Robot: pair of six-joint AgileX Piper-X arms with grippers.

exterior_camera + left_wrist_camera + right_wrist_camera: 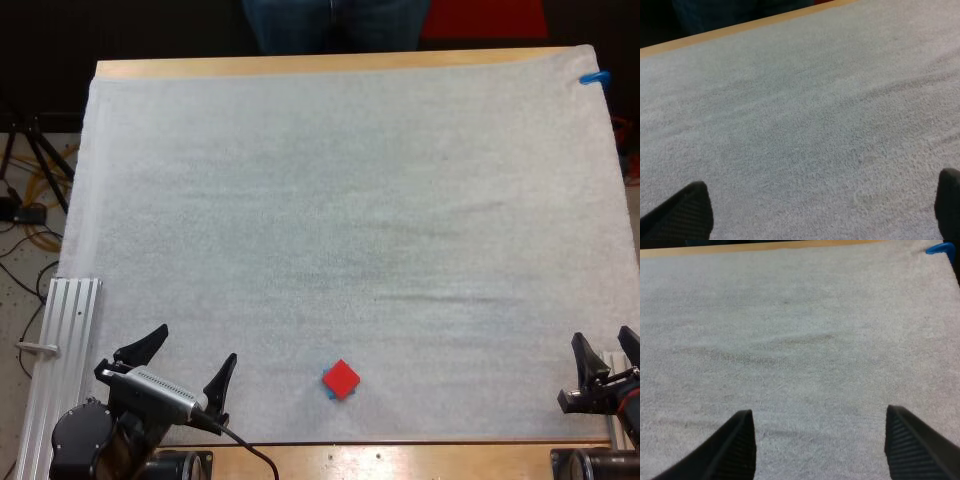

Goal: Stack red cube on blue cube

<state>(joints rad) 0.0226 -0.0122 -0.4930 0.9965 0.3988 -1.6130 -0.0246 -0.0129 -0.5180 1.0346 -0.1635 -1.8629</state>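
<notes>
High view: one wooden table (300, 66), one white mat (350, 200), a person's legs (335, 20) far beyond both grippers. Left gripper (195, 345) spread, right gripper (603, 338) spread, each holding nothing. Between them, nearer the left: one red cube (341, 378) atop one blue cube (330, 394).

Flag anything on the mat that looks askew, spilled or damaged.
Nothing is spilled or damaged. The red cube sits on the blue cube, turned cornerwise on the mat, with a blue sliver showing beneath. The left pincer and right pincer stand open, clear.
</notes>
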